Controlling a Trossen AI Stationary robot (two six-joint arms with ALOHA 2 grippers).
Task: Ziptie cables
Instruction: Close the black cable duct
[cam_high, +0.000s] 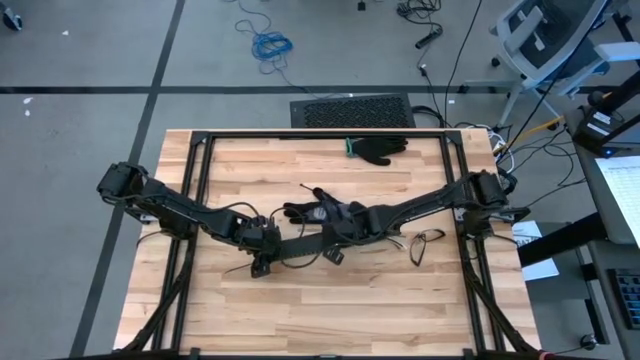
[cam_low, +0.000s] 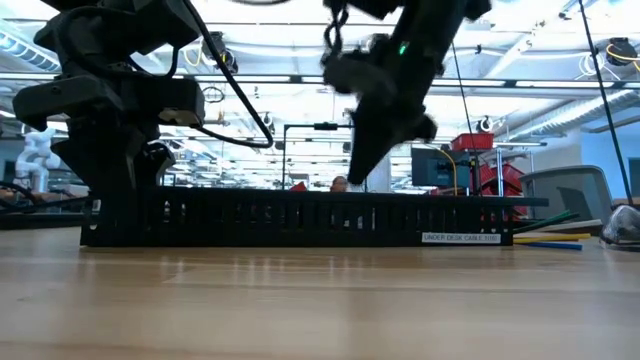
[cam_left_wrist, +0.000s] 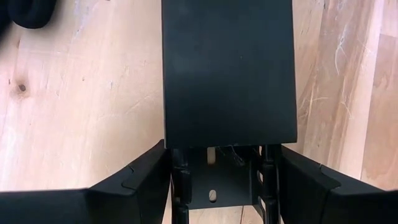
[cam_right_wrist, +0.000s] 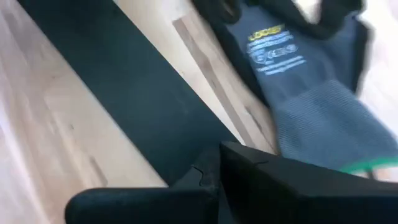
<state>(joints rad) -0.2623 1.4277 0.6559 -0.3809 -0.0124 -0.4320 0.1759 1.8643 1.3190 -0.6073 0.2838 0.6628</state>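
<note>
From the high view I count two arms reaching in over the table (cam_high: 300, 310), meeting near its middle. The left hand (cam_high: 264, 262) sits at the left end of one long black slotted channel (cam_high: 300, 248). The left wrist view shows what the overhead cannot: the two fingers (cam_left_wrist: 143, 174) stand apart on either side of the channel (cam_left_wrist: 227, 74), right against its side walls, so I read the hand as clamped across the channel's width. The right hand (cam_high: 333, 255) hangs over the channel's middle; its fingers are together. Whether they pinch anything I cannot tell.

The low view alone shows the channel (cam_low: 300, 218) lying flat on the table with its slotted side wall facing the camera and a white label near its right end. Several coloured cable ends, green, yellow and blue (cam_low: 550, 236), lie on the table just past that end.

I count two gloves from above: one dark glove (cam_high: 381, 148) near the far edge, well apart from the arms, and a second glove (cam_high: 312, 210) just behind the channel by the right arm. The right wrist view shows the second one up close as grey knit with yellow print (cam_right_wrist: 298, 81), lying beside the channel (cam_right_wrist: 124, 106).

The cables appear from above as thin strands on the table right of the right hand, apart from both hands.
</note>
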